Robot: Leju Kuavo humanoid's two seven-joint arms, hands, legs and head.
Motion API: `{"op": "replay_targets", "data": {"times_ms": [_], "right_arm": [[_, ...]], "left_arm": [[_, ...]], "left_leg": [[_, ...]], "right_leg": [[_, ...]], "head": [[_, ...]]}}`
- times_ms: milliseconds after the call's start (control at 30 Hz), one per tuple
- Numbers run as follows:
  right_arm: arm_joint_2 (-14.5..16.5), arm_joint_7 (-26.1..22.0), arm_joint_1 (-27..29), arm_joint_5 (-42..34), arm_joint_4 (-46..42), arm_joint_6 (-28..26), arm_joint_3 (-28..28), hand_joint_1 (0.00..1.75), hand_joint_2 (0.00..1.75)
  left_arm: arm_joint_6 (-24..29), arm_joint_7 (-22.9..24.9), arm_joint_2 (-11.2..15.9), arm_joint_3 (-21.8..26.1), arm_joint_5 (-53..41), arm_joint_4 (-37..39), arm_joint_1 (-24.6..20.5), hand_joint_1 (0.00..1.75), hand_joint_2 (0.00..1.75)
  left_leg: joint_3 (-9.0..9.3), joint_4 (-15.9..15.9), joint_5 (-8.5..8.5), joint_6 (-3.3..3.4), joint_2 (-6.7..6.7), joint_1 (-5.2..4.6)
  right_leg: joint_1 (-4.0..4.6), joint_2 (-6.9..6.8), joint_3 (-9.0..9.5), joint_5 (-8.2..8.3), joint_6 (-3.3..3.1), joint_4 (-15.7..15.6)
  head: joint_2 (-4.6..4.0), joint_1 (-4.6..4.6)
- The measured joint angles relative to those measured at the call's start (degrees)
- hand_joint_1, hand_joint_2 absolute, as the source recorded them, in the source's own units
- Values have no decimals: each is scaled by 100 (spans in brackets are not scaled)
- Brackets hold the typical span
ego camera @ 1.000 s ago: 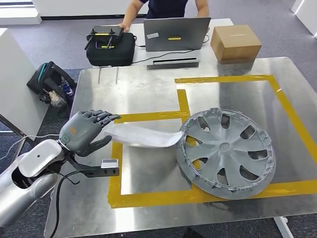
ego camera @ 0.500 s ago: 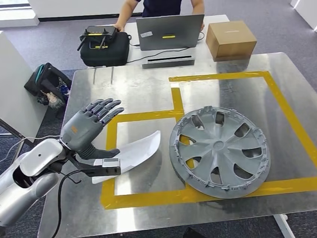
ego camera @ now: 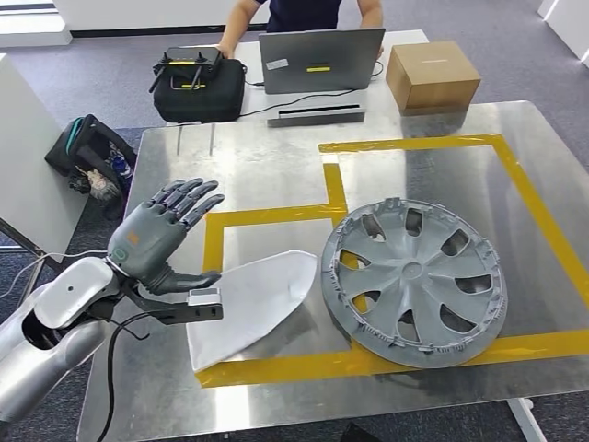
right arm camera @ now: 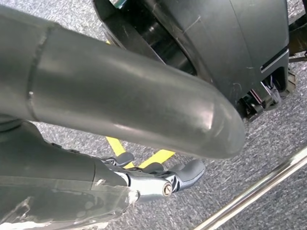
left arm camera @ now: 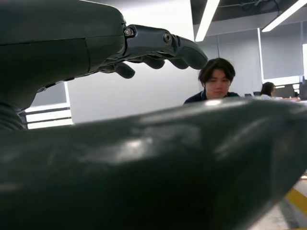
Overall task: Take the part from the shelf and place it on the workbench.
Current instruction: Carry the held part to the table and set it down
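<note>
Placement looks done: the white part (ego camera: 247,304) lies flat on the tabletop (ego camera: 278,175), across the left side of the yellow tape (ego camera: 278,215) outline and just beside the hubcap (ego camera: 414,281). The left robot hand (ego camera: 161,241) is released, fingers spread and holding nothing, hovering at the part's near end; whether the thumb touches the part is hard to tell. Judging from this, what remains is for the arm to lift up and back without dragging the light part or nudging it into the hubcap. The right robot hand (right arm camera: 159,182) hangs low over the carpet, fingers loosely extended with nothing in them. The wrist camera bracket hides a bit of the part's left end. The left wrist view is mostly blocked by the thumb, with a seated person beyond.
</note>
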Motion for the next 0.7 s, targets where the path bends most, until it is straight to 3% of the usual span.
{"op": "replay_targets", "data": {"times_ms": [100,200,267,333,367,400,433,533,600,700], "right_arm": [[-9,8,20,-12,-26,-23,0,0,0],[-21,20,36,-25,-62,-44,-2,0,0],[-38,26,38,-44,-85,-66,-5,0,0],[-51,35,49,-69,-96,-90,-7,0,0],[-57,42,62,-84,-99,-102,-7,0,0],[-65,46,79,-98,-103,-113,-8,0,0],[-75,48,99,-109,-108,-122,-11,0,0],[-91,55,129,-131,-127,-151,-26,0,0],[-91,74,137,-153,-161,-177,-36,0,0],[-105,127,170,-181,-211,-217,-39,0,0]], "left_arm": [[61,69,-11,40,-37,0,38,0,0],[121,120,-21,116,-57,-2,75,0,0],[186,139,-26,164,-82,-2,95,0,0],[247,147,-21,190,-96,-1,173,0,0],[269,149,-14,204,-97,0,239,0,0],[288,151,-5,220,-98,1,313,0,0],[304,153,4,236,-97,2,379,0,0],[341,154,58,292,-86,4,520,0,0],[362,153,123,345,-74,3,582,0,0],[392,151,221,438,-64,3,643,0,0]], "left_leg": [[-1,6,-6,12,0,-9],[65,-135,85,144,10,-24],[168,-344,197,223,43,14],[198,-406,227,232,73,45],[185,-392,224,223,82,58],[167,-369,217,204,88,76],[143,-331,206,172,89,103],[33,-137,138,-6,76,209],[-63,13,100,-110,57,217],[-181,114,84,-186,34,199]], "right_leg": [[-12,-1,4,10,19,-17],[-41,0,34,64,130,-114],[-19,-12,-51,-109,161,79],[-24,-25,-344,-484,189,750],[-39,-27,-504,-630,218,1121],[-59,-31,-599,-677,257,1348],[-83,-36,-593,-616,305,1368],[-181,-43,-83,-188,497,471],[-210,-4,86,-126,478,176],[-234,21,-76,-134,326,336]], "head": [[0,1],[0,-3],[0,6],[0,15],[0,20],[0,18],[0,18],[0,42],[1,69],[2,47]]}}
